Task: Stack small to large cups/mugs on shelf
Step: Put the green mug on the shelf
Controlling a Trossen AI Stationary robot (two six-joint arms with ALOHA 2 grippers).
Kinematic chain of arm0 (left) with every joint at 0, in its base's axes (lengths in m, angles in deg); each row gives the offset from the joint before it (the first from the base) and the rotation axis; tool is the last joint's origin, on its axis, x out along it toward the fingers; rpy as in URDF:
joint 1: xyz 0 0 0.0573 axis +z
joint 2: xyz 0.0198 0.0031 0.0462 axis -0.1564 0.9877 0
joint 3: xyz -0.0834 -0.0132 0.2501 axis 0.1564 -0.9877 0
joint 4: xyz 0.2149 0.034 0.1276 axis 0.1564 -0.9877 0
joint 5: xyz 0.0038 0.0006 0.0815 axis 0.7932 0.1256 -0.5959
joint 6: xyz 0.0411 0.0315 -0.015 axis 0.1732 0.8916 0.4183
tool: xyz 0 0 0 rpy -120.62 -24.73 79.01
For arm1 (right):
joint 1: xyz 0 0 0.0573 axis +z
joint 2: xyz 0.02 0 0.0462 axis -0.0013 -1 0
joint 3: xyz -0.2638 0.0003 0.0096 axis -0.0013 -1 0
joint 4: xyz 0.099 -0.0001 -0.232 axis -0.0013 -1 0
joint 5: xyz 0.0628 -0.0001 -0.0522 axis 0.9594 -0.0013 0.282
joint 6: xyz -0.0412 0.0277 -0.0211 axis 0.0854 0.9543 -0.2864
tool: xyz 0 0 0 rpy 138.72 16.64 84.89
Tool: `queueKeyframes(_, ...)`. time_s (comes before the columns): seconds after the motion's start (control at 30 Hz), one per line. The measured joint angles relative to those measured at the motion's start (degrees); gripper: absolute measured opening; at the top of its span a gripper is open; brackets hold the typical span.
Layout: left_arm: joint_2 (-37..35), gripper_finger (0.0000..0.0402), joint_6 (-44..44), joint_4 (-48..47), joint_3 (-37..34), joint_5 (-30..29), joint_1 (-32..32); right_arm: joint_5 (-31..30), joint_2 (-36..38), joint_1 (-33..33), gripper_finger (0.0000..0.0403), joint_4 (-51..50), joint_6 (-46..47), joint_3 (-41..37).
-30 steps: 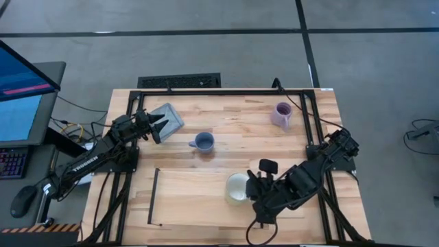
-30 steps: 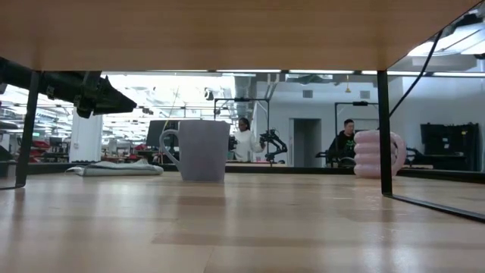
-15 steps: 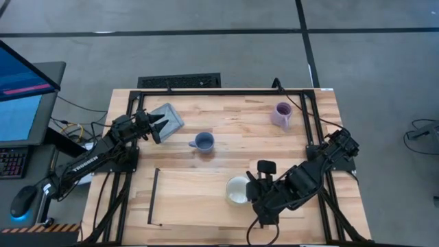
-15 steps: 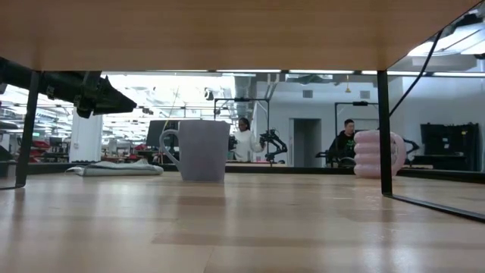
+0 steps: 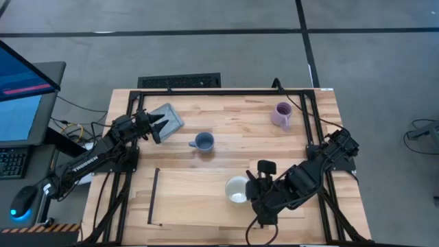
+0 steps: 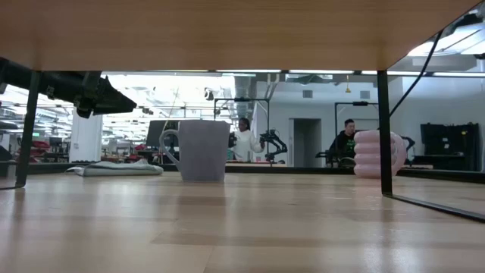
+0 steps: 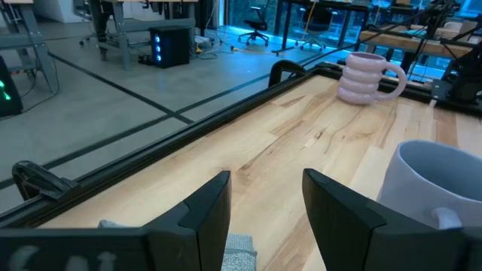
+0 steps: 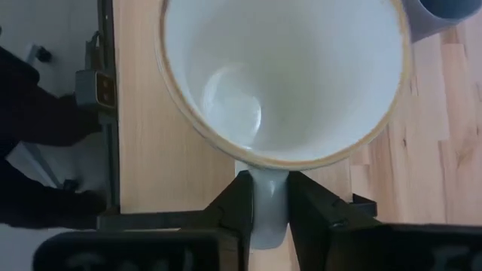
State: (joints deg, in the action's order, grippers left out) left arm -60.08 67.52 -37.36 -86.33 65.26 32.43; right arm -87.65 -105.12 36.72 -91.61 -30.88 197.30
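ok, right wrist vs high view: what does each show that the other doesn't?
Right wrist only: the right gripper closed on the white mug's handle. High only: the lilac mug at the far right, the grey pad, the left gripper open over that pad, and the shelf's full outline. Both: white mug over the shelf, blue mug beyond it.

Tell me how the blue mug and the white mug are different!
The blue mug is smaller; the white mug is wider. The blue mug stands free on the bare tabletop, while the white mug is over the shelf with the right gripper closed on its handle. The left gripper waits open over a grey pad. Both mugs are upright with handles.
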Motion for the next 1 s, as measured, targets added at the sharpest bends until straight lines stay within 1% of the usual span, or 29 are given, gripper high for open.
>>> queueKeyframes(0.13, 0.0, 0.0156, 0.0, 0.0, 0.0, 0.0, 0.0, 0.0, 0.0, 0.0, 0.0098, 0.0, 0.9, 0.0)
queueKeyframes(1.0, 0.0, 0.0156, 0.0, 0.0, 0.0, 0.0, 0.0, 0.4, 0.0, -0.5, 0.0097, 1.3, 1.1, 0.0)
